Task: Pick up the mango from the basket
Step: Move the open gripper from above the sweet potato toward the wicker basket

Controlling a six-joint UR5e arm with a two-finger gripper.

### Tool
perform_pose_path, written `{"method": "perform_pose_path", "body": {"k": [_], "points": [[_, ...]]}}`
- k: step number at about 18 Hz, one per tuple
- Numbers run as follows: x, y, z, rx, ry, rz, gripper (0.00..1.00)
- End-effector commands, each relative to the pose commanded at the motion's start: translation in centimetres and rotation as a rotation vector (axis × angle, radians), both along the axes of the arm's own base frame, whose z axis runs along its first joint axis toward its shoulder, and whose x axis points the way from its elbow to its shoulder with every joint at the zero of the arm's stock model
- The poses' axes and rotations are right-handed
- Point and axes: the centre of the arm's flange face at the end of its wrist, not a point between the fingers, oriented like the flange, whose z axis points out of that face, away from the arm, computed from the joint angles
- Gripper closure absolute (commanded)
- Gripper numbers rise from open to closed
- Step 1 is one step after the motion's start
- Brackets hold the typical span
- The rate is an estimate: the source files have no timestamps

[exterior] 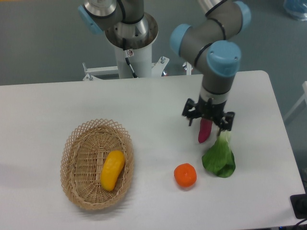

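The mango (112, 170) is smooth, yellow and elongated. It lies inside the oval tan wicker basket (76, 143) at the front left of the table. My gripper (207, 125) is far to the right of the basket and points down over a slim purple-red sweet potato (205, 131). Its jaws look spread, one on each side of the sweet potato's upper end. The gripper is nowhere near the mango.
A round orange (185, 175) lies on the table at front centre-right. A leafy green vegetable (219, 157) lies just right of the sweet potato, below the gripper. The robot's base column (130, 45) stands at the table's back edge.
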Motion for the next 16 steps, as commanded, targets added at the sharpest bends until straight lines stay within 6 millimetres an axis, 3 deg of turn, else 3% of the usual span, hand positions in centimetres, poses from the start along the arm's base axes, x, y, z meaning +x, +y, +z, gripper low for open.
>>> {"method": "perform_pose_path", "body": {"k": [4, 16], "points": [[2.9, 2.8, 0.0, 0.021, -0.033, 0.04, 0.0], [11.5, 12.7, -3.1, -0.014, -0.082, 0.047, 0.0]]}}
